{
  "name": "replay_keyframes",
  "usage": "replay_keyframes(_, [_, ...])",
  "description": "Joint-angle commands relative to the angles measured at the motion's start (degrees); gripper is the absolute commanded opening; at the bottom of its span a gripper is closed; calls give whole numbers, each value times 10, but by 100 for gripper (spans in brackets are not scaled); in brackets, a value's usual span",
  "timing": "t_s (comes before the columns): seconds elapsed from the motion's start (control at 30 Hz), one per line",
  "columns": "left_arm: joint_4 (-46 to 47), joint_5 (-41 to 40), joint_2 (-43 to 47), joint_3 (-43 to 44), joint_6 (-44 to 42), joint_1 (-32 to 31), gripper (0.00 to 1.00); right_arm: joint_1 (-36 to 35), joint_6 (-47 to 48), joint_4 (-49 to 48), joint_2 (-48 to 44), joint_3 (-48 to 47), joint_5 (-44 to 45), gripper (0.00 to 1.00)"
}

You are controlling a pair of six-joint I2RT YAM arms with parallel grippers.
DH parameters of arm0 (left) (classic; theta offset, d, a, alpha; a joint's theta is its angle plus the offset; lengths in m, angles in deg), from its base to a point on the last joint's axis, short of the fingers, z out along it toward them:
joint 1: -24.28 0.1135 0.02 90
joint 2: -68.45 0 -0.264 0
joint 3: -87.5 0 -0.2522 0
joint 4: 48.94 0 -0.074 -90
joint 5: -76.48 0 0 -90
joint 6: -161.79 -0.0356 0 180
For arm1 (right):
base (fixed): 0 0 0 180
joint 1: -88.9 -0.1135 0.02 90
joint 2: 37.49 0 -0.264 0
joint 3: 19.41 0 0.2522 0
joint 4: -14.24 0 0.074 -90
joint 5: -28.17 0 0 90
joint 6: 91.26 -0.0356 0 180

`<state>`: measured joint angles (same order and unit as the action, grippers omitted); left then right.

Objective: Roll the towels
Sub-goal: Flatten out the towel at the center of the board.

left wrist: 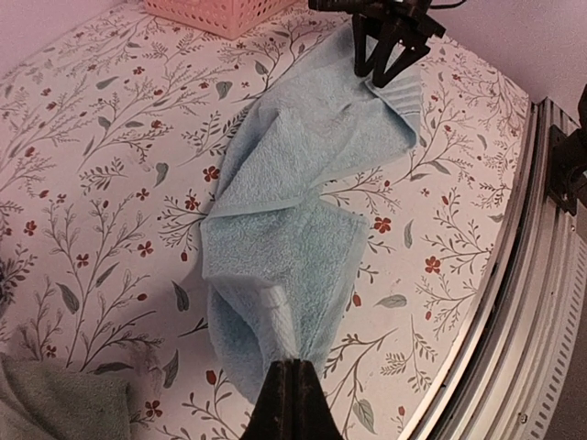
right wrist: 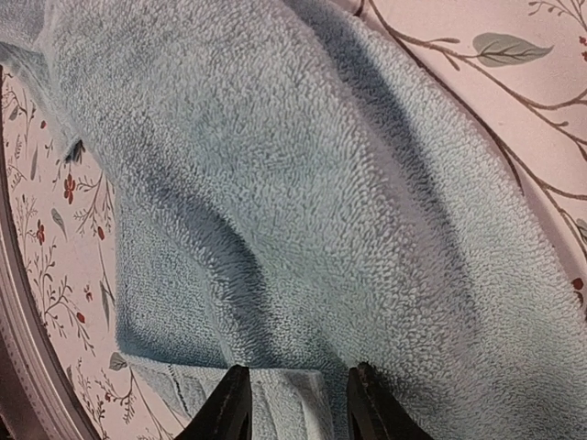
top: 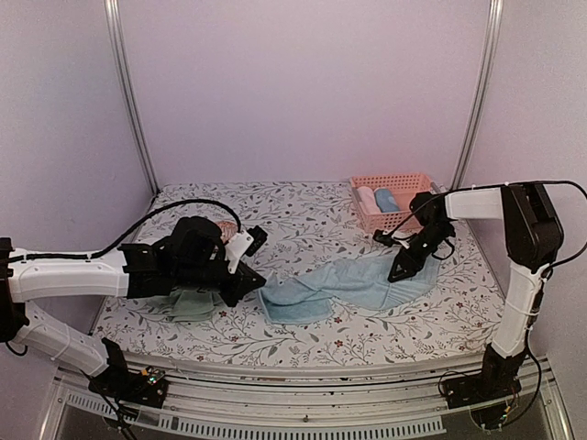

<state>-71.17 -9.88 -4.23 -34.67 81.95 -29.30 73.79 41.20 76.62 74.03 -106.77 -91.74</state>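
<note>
At mid-table the light blue towel [top: 353, 280] lies twisted, its left corner clenched in the left gripper [left wrist: 290, 367]; the right gripper [right wrist: 293, 378] stands parted over the right end. Any tug from the left likely drags it into a crooked bunch.

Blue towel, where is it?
In the top view the blue towel lies right of centre, between the left gripper pinching it and the right gripper, near the pink basket.

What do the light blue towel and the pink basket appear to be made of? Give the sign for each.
Light blue towel: likely terry cloth, matte; fuzzy looped pile shows. Pink basket: probably moulded plastic, smooth; rigid open lattice walls.
</note>
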Motion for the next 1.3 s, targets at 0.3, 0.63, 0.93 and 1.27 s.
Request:
replay_keyframes(0.3, [16, -3, -1, -10, 5, -5, 0, -3, 15, 50, 26, -18, -13, 32])
replay_keyframes(0.63, [12, -60, 2, -10, 8, -5, 0, 0, 20, 62, -57, -24, -35, 2])
replay_keyframes(0.93, [-11, -207, 58, -7, 44, 29, 0, 140, -42, 14, -209, -79, -102, 2])
replay_keyframes(1.27, [0, -283, 86, 140, -62, 38, 0, 183, -175, -87, -325, -185, 16, 2])
